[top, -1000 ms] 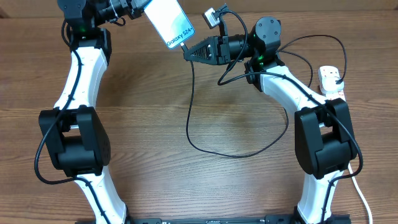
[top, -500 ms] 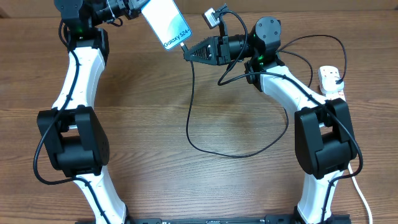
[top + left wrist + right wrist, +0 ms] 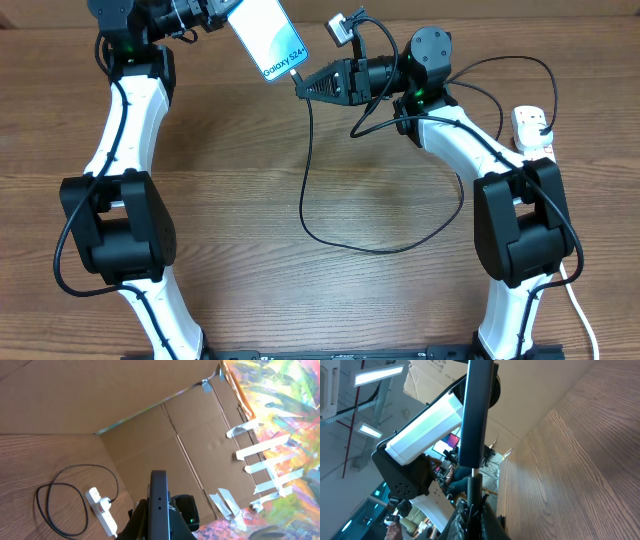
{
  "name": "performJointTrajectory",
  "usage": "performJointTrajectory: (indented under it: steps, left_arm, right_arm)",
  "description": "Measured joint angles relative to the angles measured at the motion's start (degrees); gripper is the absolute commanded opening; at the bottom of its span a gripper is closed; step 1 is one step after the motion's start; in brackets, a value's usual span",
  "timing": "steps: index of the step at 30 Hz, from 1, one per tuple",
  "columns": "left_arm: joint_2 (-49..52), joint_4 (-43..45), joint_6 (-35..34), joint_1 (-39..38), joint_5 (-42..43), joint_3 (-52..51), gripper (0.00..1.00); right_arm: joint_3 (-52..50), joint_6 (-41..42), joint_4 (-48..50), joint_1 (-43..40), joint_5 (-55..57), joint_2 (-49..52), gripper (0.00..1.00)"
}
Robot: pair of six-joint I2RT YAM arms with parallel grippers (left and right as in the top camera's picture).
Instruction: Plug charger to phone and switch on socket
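Overhead view: the phone [image 3: 270, 38], its lit screen reading "Galaxy S24", is held aloft at the far side, clamped in the left gripper [image 3: 222, 12]. The right gripper [image 3: 303, 87] is clenched on the charger [image 3: 304, 180] just at the phone's lower edge, and the socket [image 3: 531, 128] lies at the table's [image 3: 300, 300] right edge. Left wrist view: the phone's dark edge stands upright between the fingers, with the socket on the wood below to the left. Right wrist view: the charger's tip meets the phone's bottom edge; whether it is seated cannot be told.

Both arms outstretched; left gripper [image 3: 222, 12] and right gripper [image 3: 301, 86] closed.
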Motion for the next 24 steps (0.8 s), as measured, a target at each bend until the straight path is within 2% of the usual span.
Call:
performJointTrajectory:
  steps: [24]
  left_arm:
    - [0.0,0.0,0.9,-0.7,-0.6,0.0,0.04]
  right_arm:
    - [0.0,1.7,0.0,0.0,-0.3,0.0,0.04]
